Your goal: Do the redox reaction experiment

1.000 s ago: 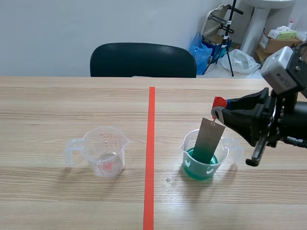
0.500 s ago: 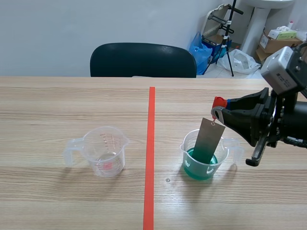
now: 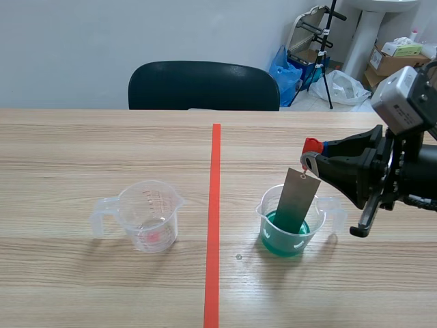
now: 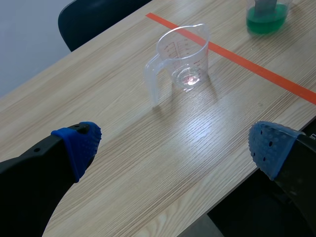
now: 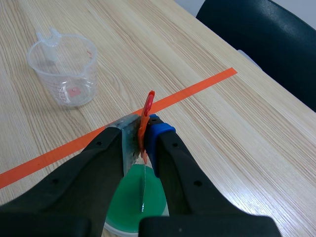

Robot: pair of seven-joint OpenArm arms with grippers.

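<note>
left wrist view alone shows the left claw (image 4: 175,145), fingers apart.

On my screens the table (image 3: 102,143) is pale wood with a fine streaky grain, crossed by one orange-red tape line (image 3: 214,205). The empty measuring cup (image 3: 147,215) is clear plastic with red printed scale marks. The other cup (image 3: 321,208) is clear too, and its liquid (image 3: 283,240) is bright green. The metal strip (image 3: 295,200) in it is dull grey. I see a red tab (image 5: 147,111) between the black fingers of the right gripper (image 5: 143,143), one pad (image 5: 160,129) blue. The left gripper (image 4: 175,145) shows blue dotted pads (image 4: 79,145). The chair (image 3: 203,85) is black.
</note>
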